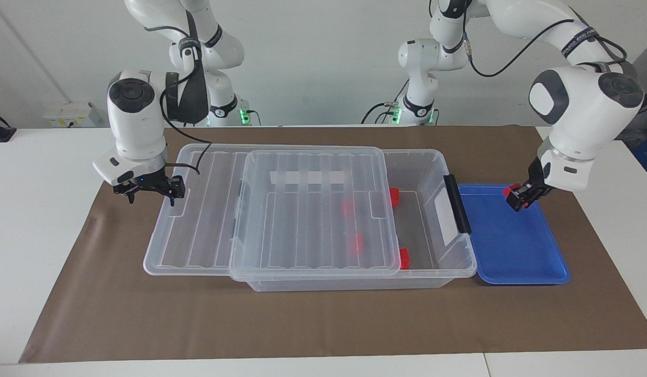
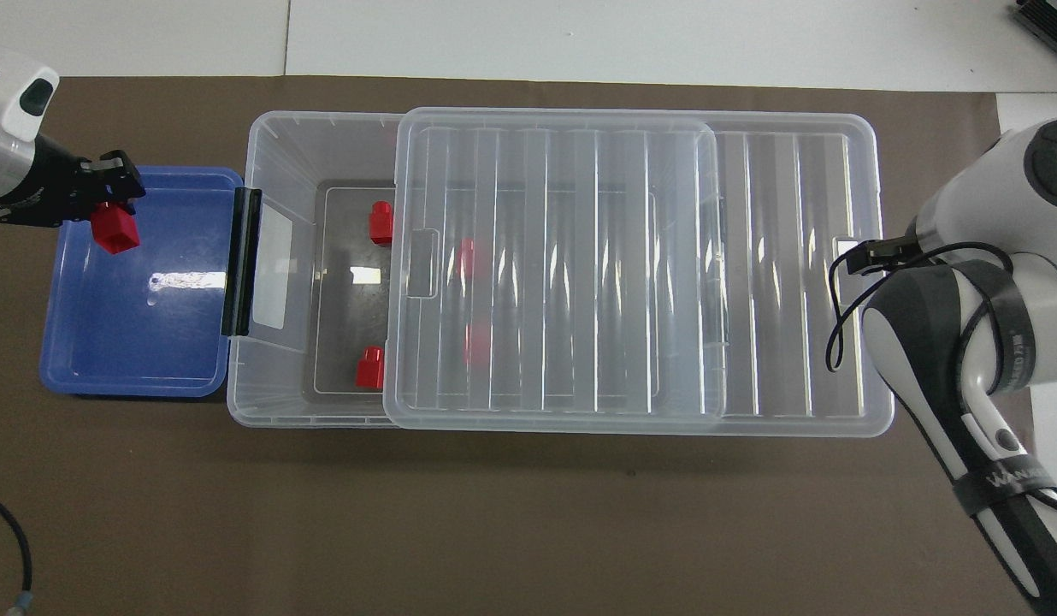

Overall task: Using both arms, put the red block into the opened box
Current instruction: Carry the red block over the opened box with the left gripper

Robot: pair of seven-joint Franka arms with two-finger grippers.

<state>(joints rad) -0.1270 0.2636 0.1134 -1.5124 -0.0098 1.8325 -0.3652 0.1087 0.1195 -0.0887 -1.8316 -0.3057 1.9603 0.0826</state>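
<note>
Two red blocks [image 1: 349, 207] blurred under box lid [image 1: 313, 209], right pincer [image 2: 862, 254] open

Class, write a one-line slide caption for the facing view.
Left gripper lifts a red block over the blue tray; right gripper is open at the lid slid partway off the box.

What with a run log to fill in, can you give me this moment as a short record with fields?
left pincer: shut on red block, in the air over blue tray
right pincer: open, at the lid's end toward the right arm
lid: on the box, offset toward the right arm's end
box opening: uncovered strip beside the black handle
other red blocks: four in the box, two in the open strip, two under the lid
</note>
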